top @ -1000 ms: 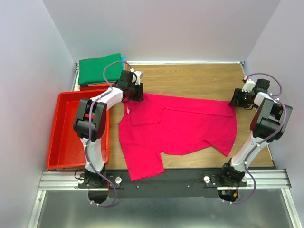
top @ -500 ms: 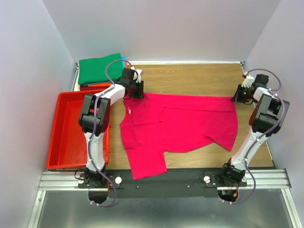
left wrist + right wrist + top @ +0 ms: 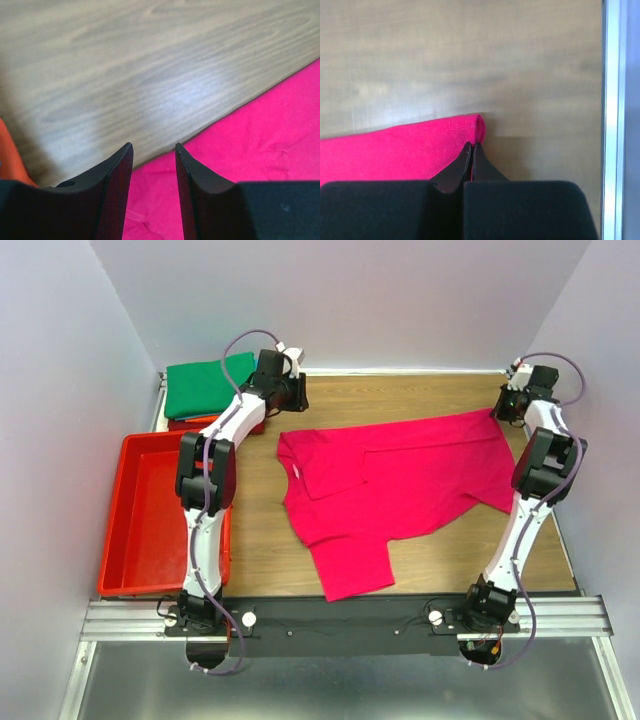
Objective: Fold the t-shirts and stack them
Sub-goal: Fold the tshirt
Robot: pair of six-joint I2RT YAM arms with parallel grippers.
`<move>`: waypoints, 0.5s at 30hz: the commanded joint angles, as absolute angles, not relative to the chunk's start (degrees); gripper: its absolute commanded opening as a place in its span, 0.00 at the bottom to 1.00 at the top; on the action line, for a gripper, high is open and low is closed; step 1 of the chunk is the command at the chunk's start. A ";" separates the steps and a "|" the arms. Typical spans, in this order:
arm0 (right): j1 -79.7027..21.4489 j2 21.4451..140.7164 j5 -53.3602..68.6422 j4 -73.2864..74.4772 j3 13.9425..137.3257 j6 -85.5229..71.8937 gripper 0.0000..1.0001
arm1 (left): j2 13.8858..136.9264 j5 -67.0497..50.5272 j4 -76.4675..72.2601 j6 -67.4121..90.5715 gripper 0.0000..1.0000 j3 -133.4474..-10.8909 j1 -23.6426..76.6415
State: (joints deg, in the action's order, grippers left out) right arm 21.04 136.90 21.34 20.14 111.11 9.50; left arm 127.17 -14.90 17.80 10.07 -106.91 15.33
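A magenta-pink t-shirt (image 3: 400, 480) lies spread and partly doubled over on the wooden table. My right gripper (image 3: 503, 412) is at the far right, shut on the shirt's rolled far-right corner (image 3: 470, 127); its jaws (image 3: 471, 145) are pressed together on the cloth. My left gripper (image 3: 290, 395) hovers at the far left beside the stack, its fingers (image 3: 120, 165) open with nothing between them. The shirt's edge (image 3: 260, 145) shows below them. Folded t-shirts are stacked at the far left corner, green (image 3: 205, 385) on top and an orange-red layer (image 3: 200, 423) under it.
A red plastic tray (image 3: 112, 520) stands along the table's left side, below the stack. A metal rail (image 3: 612, 120) borders the table just right of the right gripper. The walls close in at the far and side edges.
The right gripper shut on the shirt's corner and drew it toward the far right; the whole shirt slid right and away. The left gripper moved farther back, off the shirt, still open.
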 commanded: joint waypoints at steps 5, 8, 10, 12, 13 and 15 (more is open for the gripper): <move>17.84 139.76 16.87 17.32 117.62 6.85 0.33 | 113.66 -10.99 8.45 4.66 0.51 -99.34 15.03; 17.67 132.84 17.22 14.51 110.50 8.96 0.51 | 105.49 -11.16 4.41 3.87 0.54 -91.08 14.94; 17.58 126.34 17.93 12.41 102.07 10.80 0.64 | 100.23 -11.86 3.08 3.96 0.56 -85.47 15.03; 17.58 121.95 18.28 10.21 93.31 12.56 0.68 | 95.13 -12.30 2.73 4.39 0.56 -80.10 15.03; 17.58 119.29 18.37 10.20 90.29 13.26 0.68 | 93.44 -12.57 2.46 4.39 0.56 -80.07 14.94; 17.58 112.90 19.07 9.06 85.37 15.45 0.70 | 89.76 -13.35 1.85 4.22 0.56 -74.81 15.12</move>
